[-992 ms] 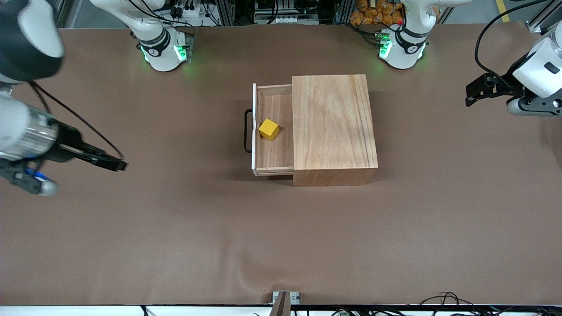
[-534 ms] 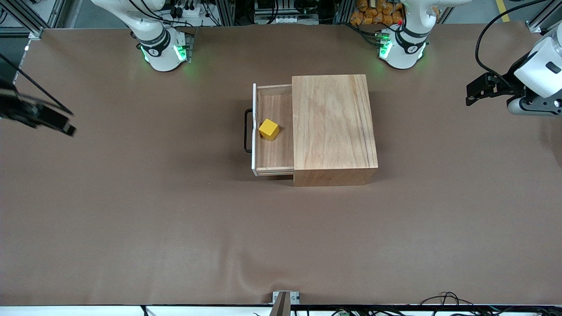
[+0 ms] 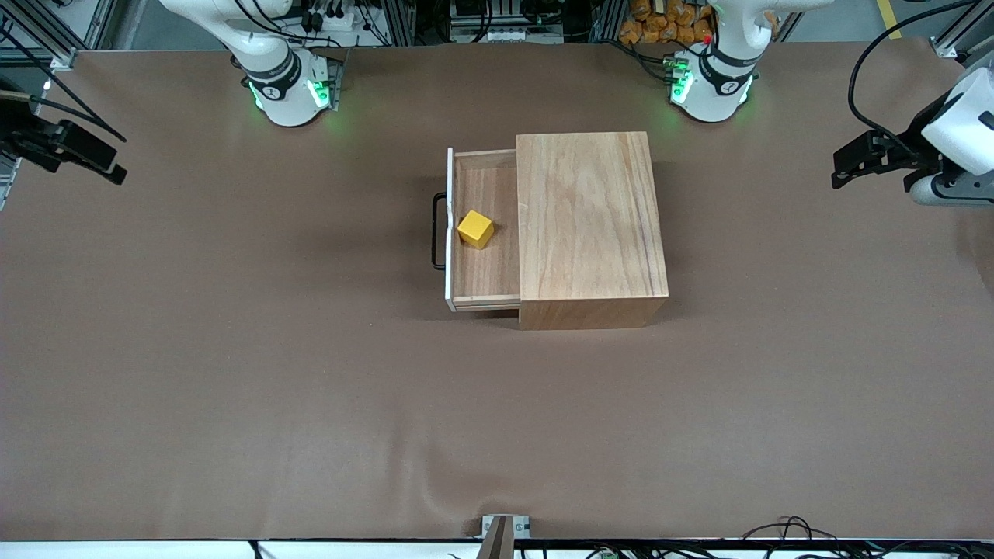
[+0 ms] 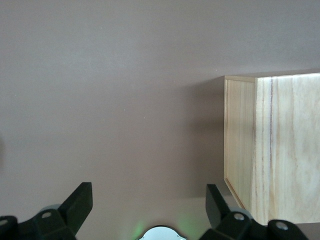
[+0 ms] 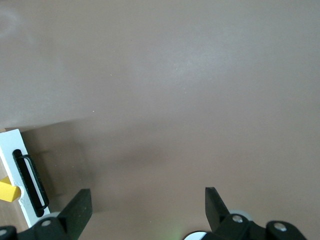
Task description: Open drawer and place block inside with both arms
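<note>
The drawer [image 3: 481,279] is pulled out of the light-wood box [image 3: 590,225] toward the right arm's end of the table, its white front and black handle [image 3: 437,231] leading. The yellow block [image 3: 475,229] lies in the drawer tray. My right gripper [image 3: 105,167] is open and empty, high over the table's right-arm end; its wrist view shows the drawer front [image 5: 20,175] and a bit of the block [image 5: 7,191]. My left gripper [image 3: 846,167] is open and empty over the left-arm end; its wrist view shows the box [image 4: 272,145].
The brown table [image 3: 311,388] carries only the box. The two green-lit arm bases [image 3: 283,89] stand along the edge farthest from the front camera. Cables and a small bracket [image 3: 503,528] sit at the nearest edge.
My right gripper has pulled back from mid-table toward its end and risen toward the base edge. My left gripper has drifted slightly outward. The drawer and block have not moved.
</note>
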Tool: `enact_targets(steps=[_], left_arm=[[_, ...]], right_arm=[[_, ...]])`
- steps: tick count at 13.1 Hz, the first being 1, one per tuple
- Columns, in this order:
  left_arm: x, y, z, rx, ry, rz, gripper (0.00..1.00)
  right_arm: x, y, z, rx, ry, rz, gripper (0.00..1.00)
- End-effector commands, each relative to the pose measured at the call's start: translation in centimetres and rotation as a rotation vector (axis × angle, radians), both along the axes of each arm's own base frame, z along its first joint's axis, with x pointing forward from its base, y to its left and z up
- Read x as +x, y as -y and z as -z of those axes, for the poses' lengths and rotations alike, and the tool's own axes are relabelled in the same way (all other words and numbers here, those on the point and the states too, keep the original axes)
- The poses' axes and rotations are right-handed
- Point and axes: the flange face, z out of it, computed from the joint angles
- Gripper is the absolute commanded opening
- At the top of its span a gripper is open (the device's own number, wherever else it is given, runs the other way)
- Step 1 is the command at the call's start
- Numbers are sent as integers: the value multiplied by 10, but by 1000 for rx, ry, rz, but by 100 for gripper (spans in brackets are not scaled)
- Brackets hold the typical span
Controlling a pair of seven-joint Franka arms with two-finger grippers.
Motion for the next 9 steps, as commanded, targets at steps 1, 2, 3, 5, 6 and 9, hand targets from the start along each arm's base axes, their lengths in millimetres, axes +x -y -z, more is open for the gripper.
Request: enact_targets(steps=[1, 2, 3, 5, 6, 9], left_arm=[[9, -3, 5, -9, 6, 3, 100], [10, -7, 5, -7, 12, -3, 100], [11, -7, 4, -6, 21, -4, 100], [11, -15, 4, 28, 27, -11, 100], [12, -21, 6, 27, 24, -21, 100], [12, -16, 6, 30, 24, -14, 100]], right_arm=[[0, -1, -14, -25, 42, -63, 100], [2, 0, -15, -46, 44, -98, 100], [2, -2, -15, -50, 44, -110, 100], [2, -3, -12, -50, 35, -113, 100], [1, -4, -8, -50, 20, -113, 100], [1, -8, -5, -50, 8, -121, 100]])
